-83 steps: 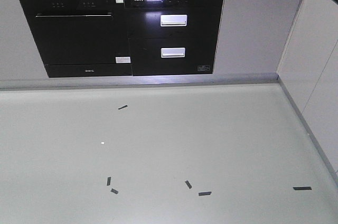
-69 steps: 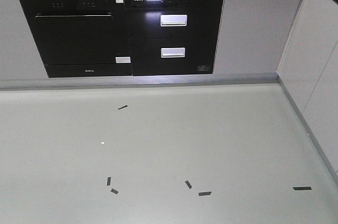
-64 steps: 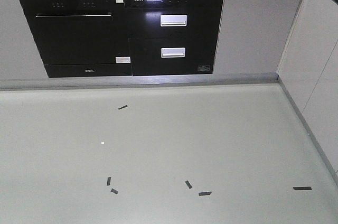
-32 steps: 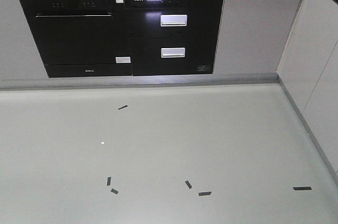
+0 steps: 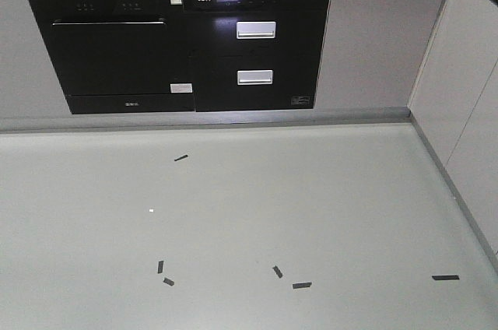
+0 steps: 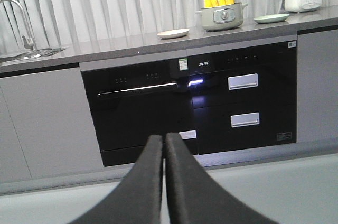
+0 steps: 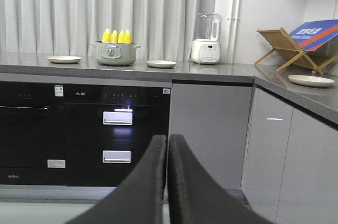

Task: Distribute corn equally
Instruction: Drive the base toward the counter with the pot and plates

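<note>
Corn (image 7: 116, 36) in pot (image 7: 115, 54); jaws together.
We see the cobs upright, pot on the worktop (image 7: 211, 72) between two plates (image 7: 64, 59); left gripper (image 6: 163, 137) and right gripper (image 7: 168, 138) jaws touch.

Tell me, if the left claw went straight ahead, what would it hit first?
Probably the glossy black built-in oven door; the shut left gripper points at it, though distance is unclear.

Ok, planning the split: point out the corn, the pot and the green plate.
corn (image 7: 114, 36), right wrist view, one cob
pot (image 7: 113, 54), right wrist view, front wall
green plate (image 7: 161, 65), right wrist view, front rim
</note>
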### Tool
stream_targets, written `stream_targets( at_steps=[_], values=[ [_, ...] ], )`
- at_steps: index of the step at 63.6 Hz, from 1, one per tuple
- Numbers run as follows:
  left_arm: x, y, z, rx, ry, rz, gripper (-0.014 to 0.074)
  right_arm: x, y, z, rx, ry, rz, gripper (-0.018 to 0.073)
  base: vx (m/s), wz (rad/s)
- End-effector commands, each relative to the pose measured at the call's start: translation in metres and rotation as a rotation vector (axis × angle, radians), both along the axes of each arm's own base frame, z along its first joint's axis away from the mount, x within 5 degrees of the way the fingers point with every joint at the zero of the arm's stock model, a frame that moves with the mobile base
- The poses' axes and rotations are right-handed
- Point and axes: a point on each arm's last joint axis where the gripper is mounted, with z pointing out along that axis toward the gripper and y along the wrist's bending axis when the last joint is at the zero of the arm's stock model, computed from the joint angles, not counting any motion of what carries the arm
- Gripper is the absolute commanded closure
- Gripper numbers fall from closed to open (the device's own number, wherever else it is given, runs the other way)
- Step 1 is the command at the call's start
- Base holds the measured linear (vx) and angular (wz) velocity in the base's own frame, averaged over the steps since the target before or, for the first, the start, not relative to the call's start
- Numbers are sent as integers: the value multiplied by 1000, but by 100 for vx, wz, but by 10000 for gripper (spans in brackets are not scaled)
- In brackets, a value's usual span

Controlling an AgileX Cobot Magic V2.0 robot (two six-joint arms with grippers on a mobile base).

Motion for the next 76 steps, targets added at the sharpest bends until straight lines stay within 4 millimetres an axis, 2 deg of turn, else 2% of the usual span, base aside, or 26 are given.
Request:
stream_targets(
  at_steps=[1,76],
  values=[
    [-2,-1,7,-10,-92,-11,603,-1,0,5,-20,-74,-6,564,0,1],
    [-2,-1,7,-10,-92,-11,603,-1,0,5,-20,-74,-6,564,7,0]
  ],
)
